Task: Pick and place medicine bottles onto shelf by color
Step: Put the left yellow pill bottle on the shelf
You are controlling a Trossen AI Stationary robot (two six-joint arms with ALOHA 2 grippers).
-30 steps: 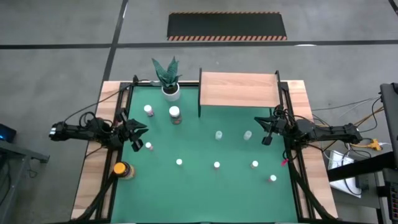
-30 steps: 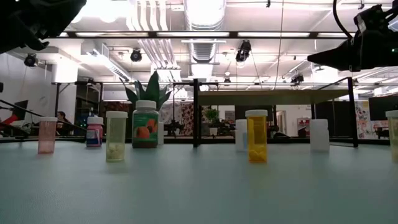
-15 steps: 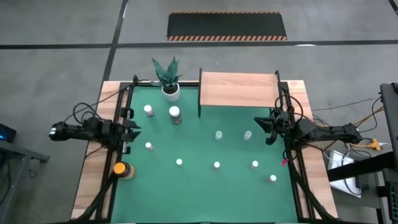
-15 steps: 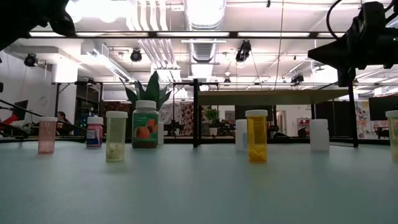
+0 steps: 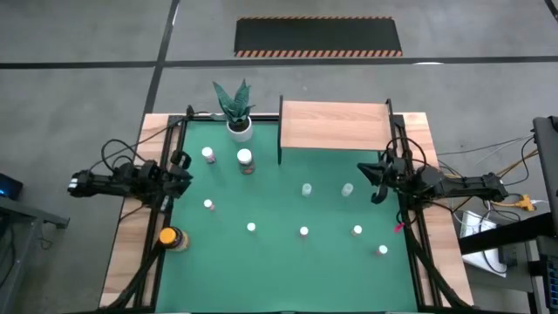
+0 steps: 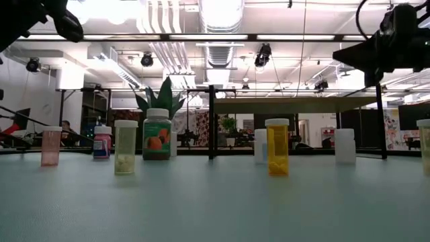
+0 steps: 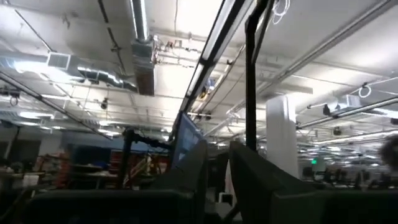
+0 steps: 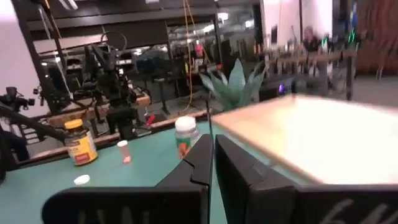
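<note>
Several small white-capped bottles stand upright on the green mat [image 5: 288,262], among them a pink one [image 5: 207,154], a larger one with an orange label [image 5: 245,160] and two pale ones [image 5: 307,189]. An amber bottle with a yellow cap [image 5: 170,237] stands at the mat's left edge. The wooden shelf [image 5: 334,125] stands at the far right. My left gripper [image 5: 181,166] is raised over the left edge, slightly open, and its wrist view [image 7: 217,149] looks at the ceiling. My right gripper [image 5: 375,179] hovers shut near the shelf's near right leg [image 8: 212,140].
A white pot with a green plant [image 5: 235,113] stands at the far edge, left of the shelf. Black frame rails [image 5: 410,235] run along both sides of the mat. Open mat lies between the bottle rows and in front of the shelf.
My left gripper has drawn back from over the mat toward the table's left edge and tipped upward. My right gripper has turned a little in place near the shelf. No bottle has moved.
</note>
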